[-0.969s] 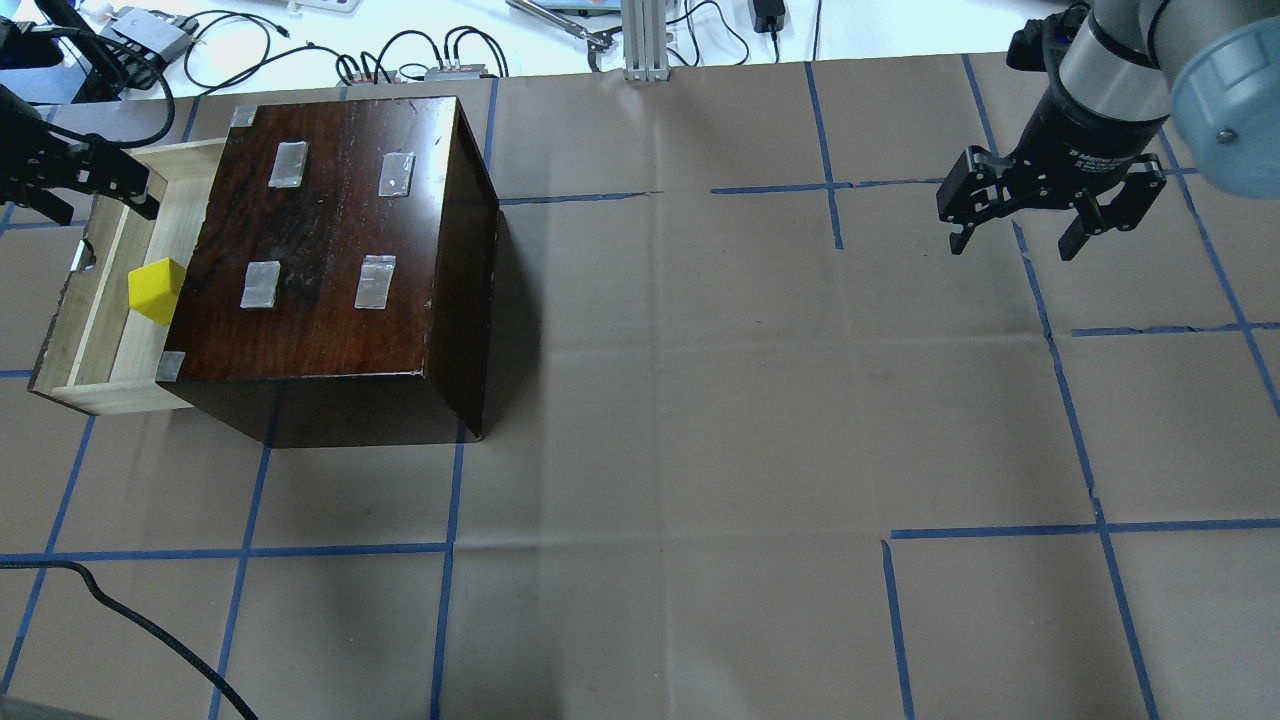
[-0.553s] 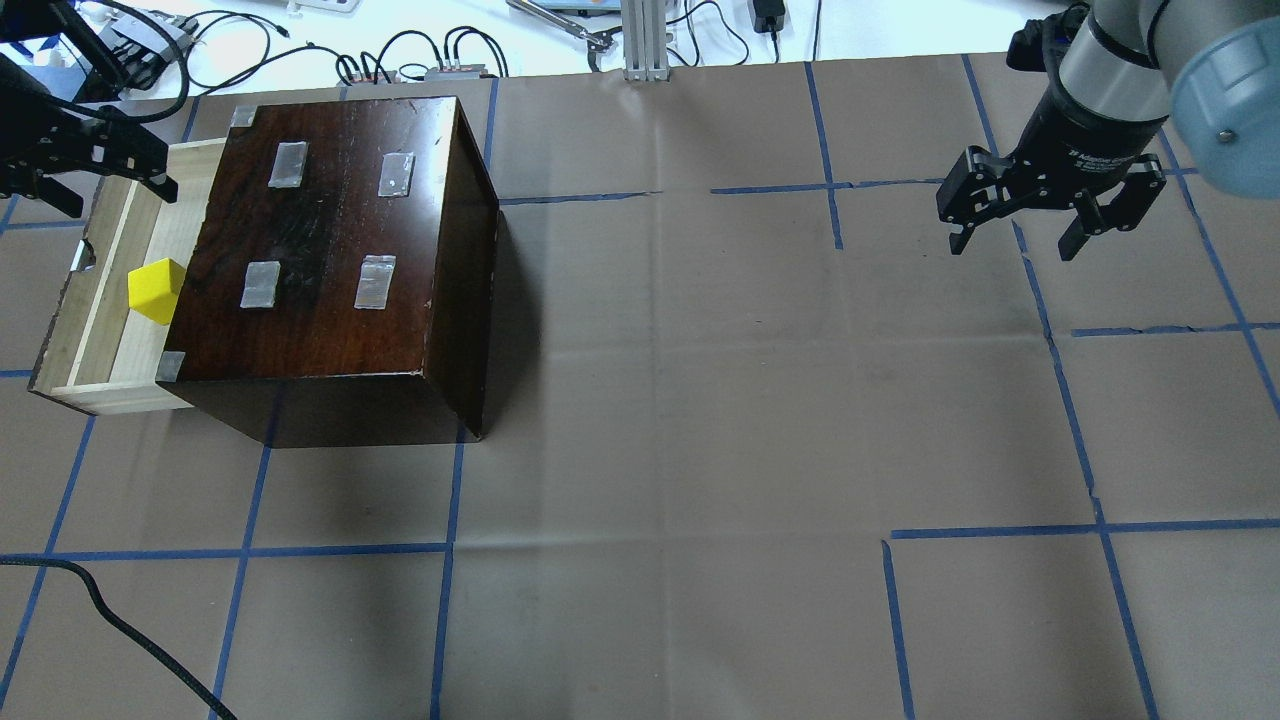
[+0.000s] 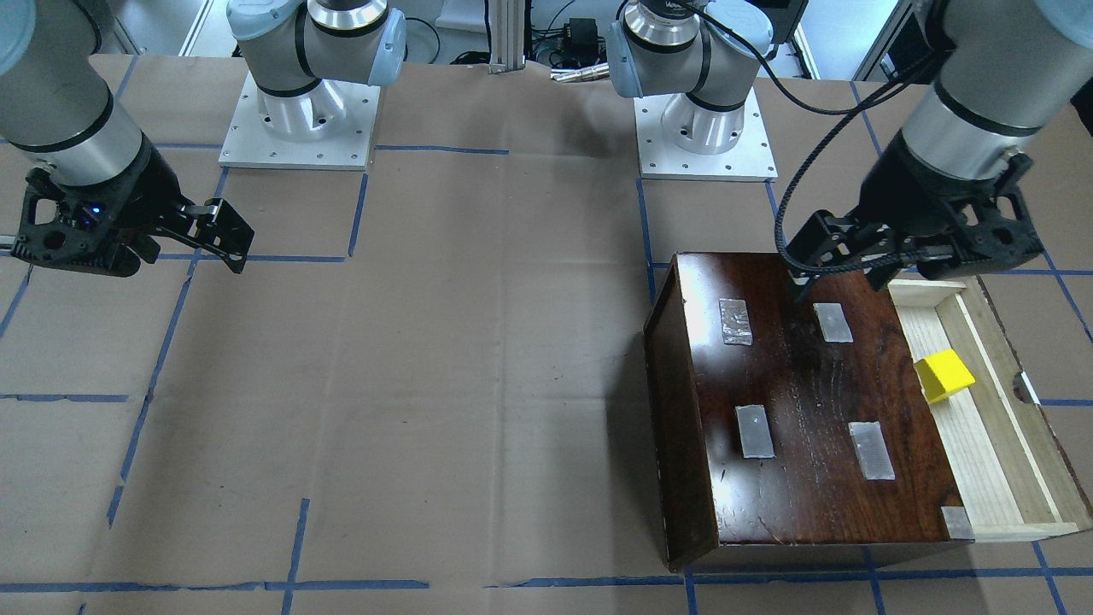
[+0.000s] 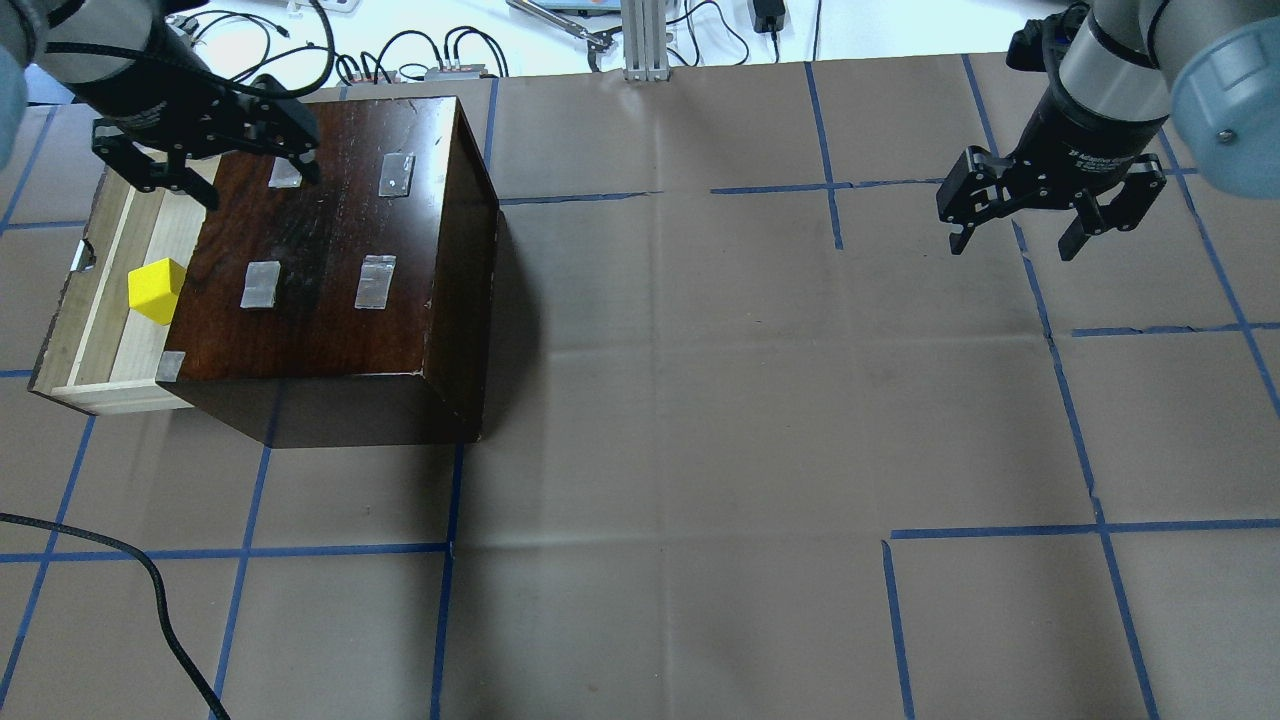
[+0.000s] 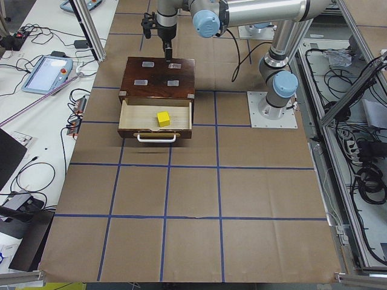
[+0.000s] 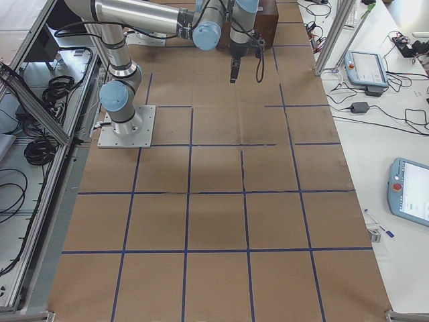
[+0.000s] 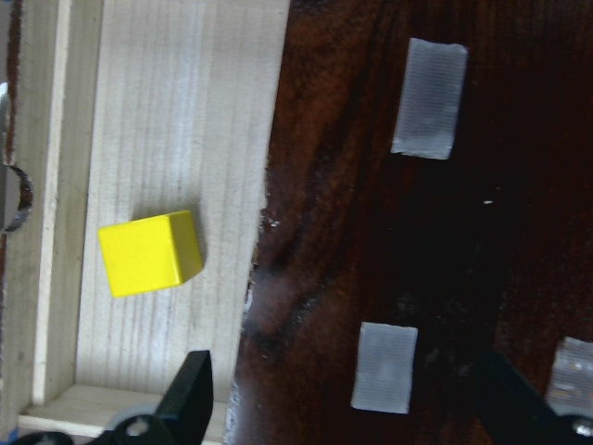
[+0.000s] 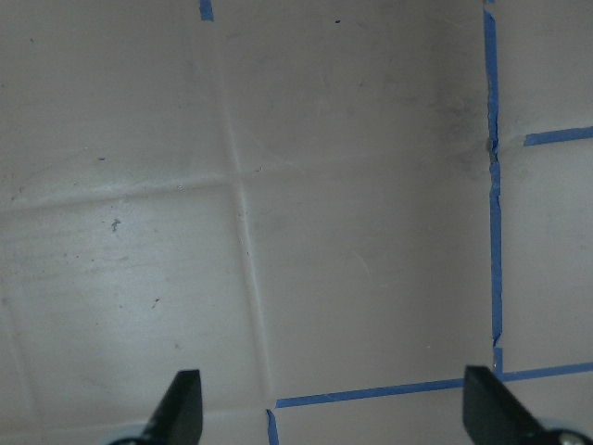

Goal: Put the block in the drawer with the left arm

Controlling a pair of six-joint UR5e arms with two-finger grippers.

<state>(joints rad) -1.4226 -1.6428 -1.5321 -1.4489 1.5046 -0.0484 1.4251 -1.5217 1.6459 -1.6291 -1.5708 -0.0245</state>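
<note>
Far left: drawer (image 4: 105, 300) pulled out of the dark wooden box (image 4: 330, 250). Block (image 4: 156, 290) sits on the drawer floor, just beside the box front, nothing touching it. Left gripper (image 4: 262, 190) hangs over the box's far corner on the drawer side, above the taped top; jaws spread wide, holding nothing. Brown paper table (image 4: 680, 420) with a blue tape grid. Far right: right gripper (image 4: 1012, 250) hovers over bare paper, jaws wide apart, empty.

Yellow block (image 5: 162, 118) lying inside open drawer (image 5: 136, 115).
</note>
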